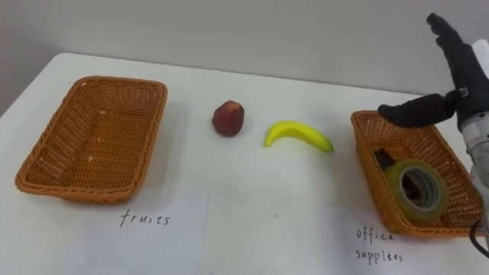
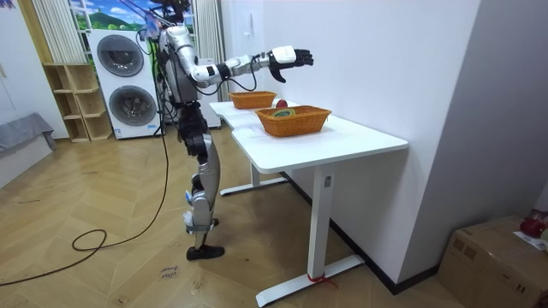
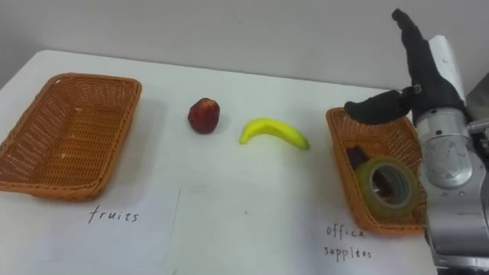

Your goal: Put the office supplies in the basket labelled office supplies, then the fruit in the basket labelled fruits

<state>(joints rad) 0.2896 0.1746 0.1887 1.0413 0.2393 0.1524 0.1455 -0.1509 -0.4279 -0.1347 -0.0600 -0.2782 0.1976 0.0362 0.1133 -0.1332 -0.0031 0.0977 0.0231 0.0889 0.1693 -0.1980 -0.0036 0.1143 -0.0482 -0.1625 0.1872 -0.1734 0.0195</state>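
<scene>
A red apple (image 1: 228, 118) and a yellow banana (image 1: 299, 134) lie on the white table (image 1: 252, 206) between two wicker baskets. The left basket (image 1: 95, 137), above a paper marked fruits, holds nothing. The right basket (image 1: 416, 169), above a paper marked office supplies, holds a roll of clear tape (image 1: 416, 189) and a small dark item (image 1: 383, 159). My right hand (image 1: 451, 72) hovers open above the right basket's far end, fingers straight and thumb out, nothing in it. In the room view my right hand (image 2: 289, 59) is stretched out over the near basket (image 2: 293, 119).
The table's far edge runs along a pale wall (image 1: 252, 30). In the room view I stand at the table's long side; washing machines (image 2: 124, 84) stand behind me and a cardboard box (image 2: 497, 257) sits on the floor at the room view's right.
</scene>
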